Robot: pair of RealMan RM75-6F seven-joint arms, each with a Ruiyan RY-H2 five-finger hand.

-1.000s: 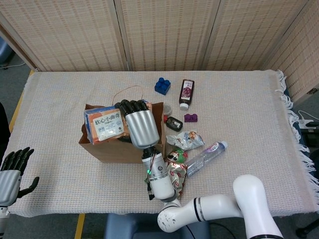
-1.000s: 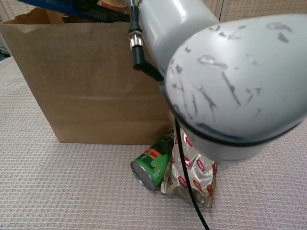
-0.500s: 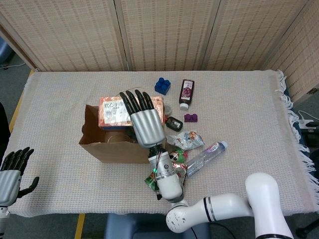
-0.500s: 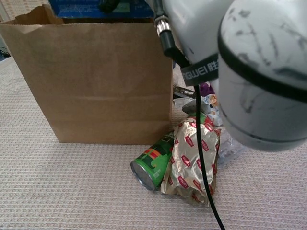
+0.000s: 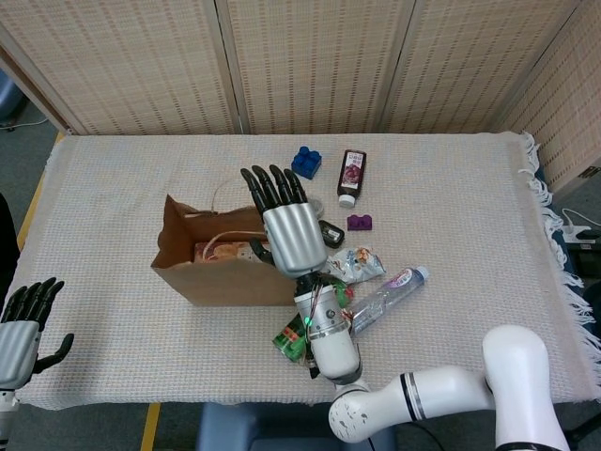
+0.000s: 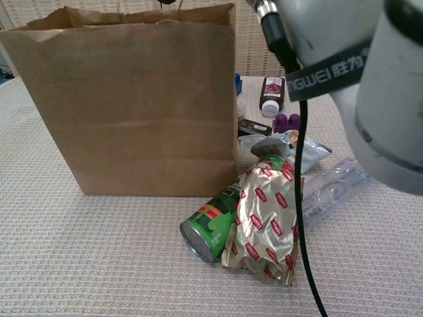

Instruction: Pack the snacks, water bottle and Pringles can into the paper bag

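Note:
The brown paper bag [image 5: 202,282] [image 6: 132,105] stands open at the table's middle left, with an orange snack box [image 5: 222,251] lying inside it. My right hand [image 5: 286,225] hovers over the bag's right end with fingers spread and nothing in it. A green Pringles can [image 5: 291,344] [image 6: 213,224] lies on its side in front of the bag, next to a gold snack pack [image 6: 268,228]. The water bottle [image 5: 387,295] [image 6: 330,188] and a silver snack pack [image 5: 358,264] [image 6: 285,142] lie to the right. My left hand [image 5: 23,324] hangs empty off the table's front left corner.
To the right and back right of the bag are a blue block [image 5: 305,162], a dark sauce bottle [image 5: 351,176] [image 6: 271,94], a purple block [image 5: 360,223] [image 6: 285,122] and a small black object [image 5: 330,233]. My right forearm [image 6: 344,72] fills the chest view's upper right.
The orange snack box left my right hand and dropped into the bag. That hand opened and drifted right, off the bag's middle. The left hand stayed still.

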